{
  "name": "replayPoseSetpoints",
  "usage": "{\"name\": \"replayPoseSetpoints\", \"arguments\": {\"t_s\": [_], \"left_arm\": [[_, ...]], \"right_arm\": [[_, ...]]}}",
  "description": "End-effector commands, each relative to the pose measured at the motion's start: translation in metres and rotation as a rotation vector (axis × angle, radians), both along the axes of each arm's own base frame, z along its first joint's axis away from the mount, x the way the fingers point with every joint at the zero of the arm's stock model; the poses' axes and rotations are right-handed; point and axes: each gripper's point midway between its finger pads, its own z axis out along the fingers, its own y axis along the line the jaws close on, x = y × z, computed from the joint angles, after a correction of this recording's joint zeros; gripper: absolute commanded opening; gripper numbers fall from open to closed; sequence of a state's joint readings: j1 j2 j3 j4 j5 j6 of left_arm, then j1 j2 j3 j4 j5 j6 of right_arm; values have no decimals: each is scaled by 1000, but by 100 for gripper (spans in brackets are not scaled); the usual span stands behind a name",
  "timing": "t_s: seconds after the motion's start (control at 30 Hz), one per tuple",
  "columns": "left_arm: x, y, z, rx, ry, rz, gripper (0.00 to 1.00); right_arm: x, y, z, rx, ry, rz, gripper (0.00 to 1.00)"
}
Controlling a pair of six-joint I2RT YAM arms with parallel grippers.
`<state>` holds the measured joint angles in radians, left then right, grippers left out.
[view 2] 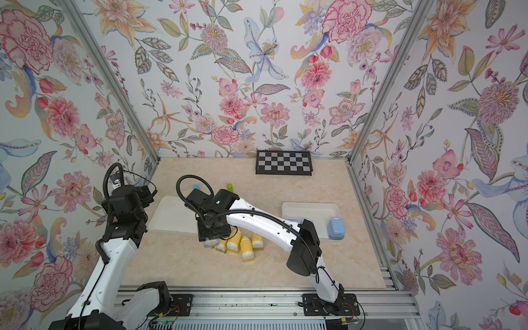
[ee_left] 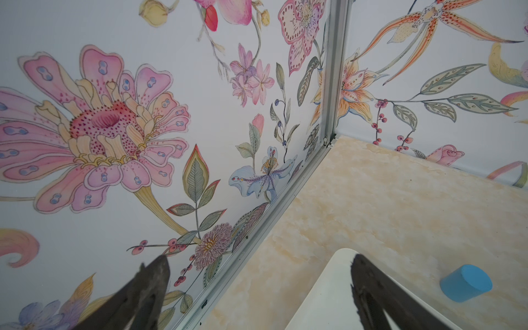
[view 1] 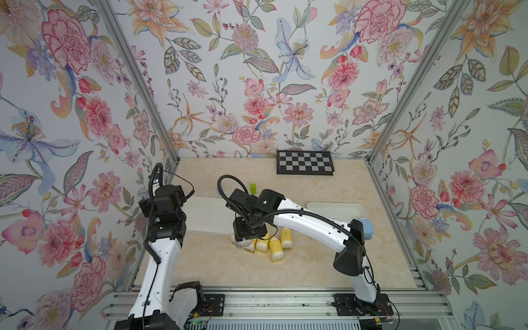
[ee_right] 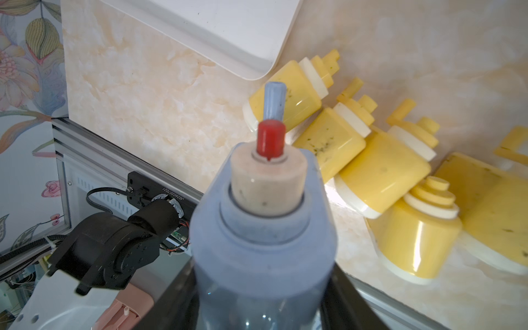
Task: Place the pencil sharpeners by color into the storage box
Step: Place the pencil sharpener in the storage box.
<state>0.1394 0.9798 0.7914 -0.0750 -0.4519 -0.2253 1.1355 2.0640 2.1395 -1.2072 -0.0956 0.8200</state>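
Marble tabletop [view 1: 314,265]: right gripper [ee_right: 258,308] clamped on blue sharpener [ee_right: 263,228], yellow sharpeners [ee_right: 383,171] just beside; left gripper [ee_left: 258,261] wide open, empty.

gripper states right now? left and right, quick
Left gripper: open, empty.
Right gripper: shut on a blue sharpener.

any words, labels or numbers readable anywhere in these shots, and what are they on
On the black mounting plate at the table's edge, in the right wrist view: one white printed code, upside down and too small to read reliably.
No text shows on the yellow pencil sharpeners, the blue pencil sharpener or the checkerboard.
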Motion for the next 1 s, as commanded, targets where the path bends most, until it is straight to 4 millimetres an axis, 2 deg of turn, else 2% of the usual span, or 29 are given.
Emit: {"name": "replayPoseSetpoints", "arguments": {"t_s": [0.0,0.23,0.37,0.53,0.77,0.97], "left_arm": [[0,0,-7,-18,7,1,99],[7,-8,-10,-42,6,-54,99],[13,-15,-11,-55,6,-95,99],[22,-28,-13,-79,4,-166,99],[41,-56,-14,-149,-11,-300,99],[54,-79,-7,-194,-22,-400,99]], "right_arm": [[30,-39,34,16,-96,-48,44],[77,-118,39,-42,-146,-156,44],[100,-177,33,-113,-174,-223,44],[117,-248,26,-211,-204,-302,44],[116,-317,18,-293,-208,-375,44],[107,-362,15,-337,-201,-438,44]]}}
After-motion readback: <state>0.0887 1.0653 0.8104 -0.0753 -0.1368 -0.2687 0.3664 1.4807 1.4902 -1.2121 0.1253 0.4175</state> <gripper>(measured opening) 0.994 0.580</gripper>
